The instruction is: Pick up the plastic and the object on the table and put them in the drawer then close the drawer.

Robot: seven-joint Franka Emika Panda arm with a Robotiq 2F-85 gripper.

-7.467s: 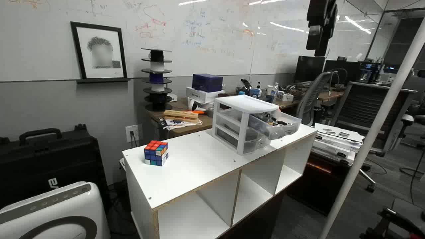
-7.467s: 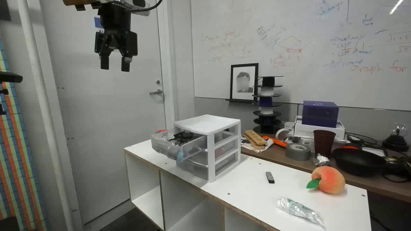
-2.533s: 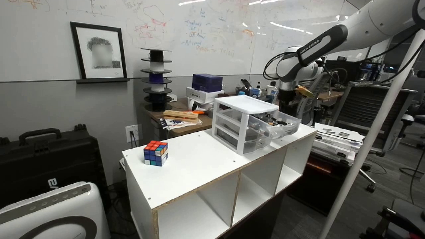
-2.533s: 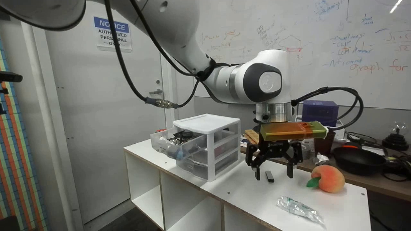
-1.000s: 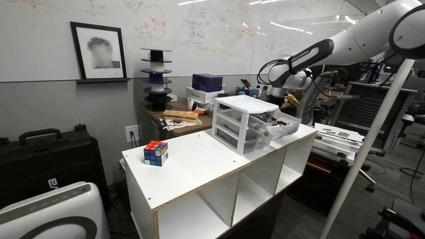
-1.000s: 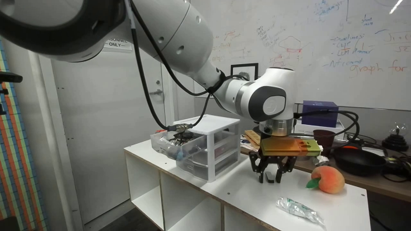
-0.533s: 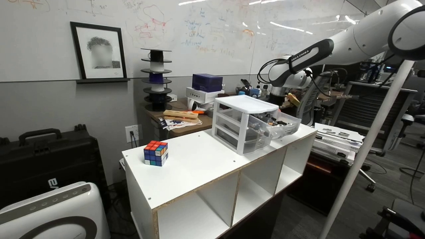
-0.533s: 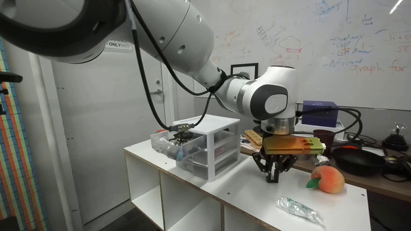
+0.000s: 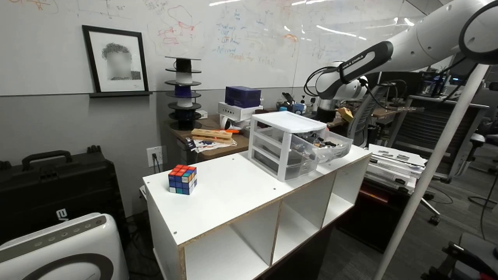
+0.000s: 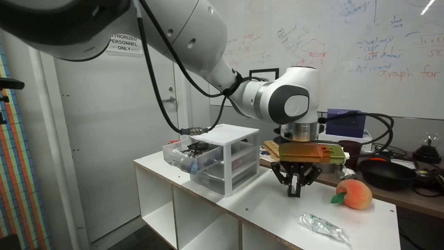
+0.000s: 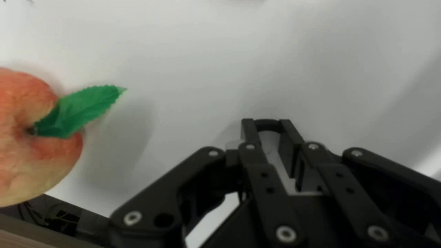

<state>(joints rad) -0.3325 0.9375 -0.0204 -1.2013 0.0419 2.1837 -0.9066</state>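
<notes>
My gripper (image 10: 294, 194) has its fingers closed on a small dark object (image 11: 267, 124), seen in the wrist view as a black bar bridging the two fingertips. Whether the object touches the white table (image 10: 269, 213) or hangs just above it, I cannot tell. The plastic (image 10: 322, 225), a clear crumpled wrapper with green print, lies nearer the table's front edge, to the right of the gripper. To the left, the translucent top drawer (image 10: 178, 160) is pulled out of its chest and holds dark clutter; it also shows in an exterior view as a clear drawer (image 9: 341, 151).
A peach with a green leaf (image 10: 355, 194) sits right of the gripper, also left in the wrist view. The white-topped chest (image 10: 227, 133) stands between gripper and open drawer. A Rubik's cube (image 9: 182, 179) rests at the table's far end. A desk with a pan (image 10: 386, 173) runs behind.
Over the last second the fingers came together on the small dark object. The wrist has since risen slightly. Earlier, the arm came down from high above the chest. Plastic, peach and drawer stayed put.
</notes>
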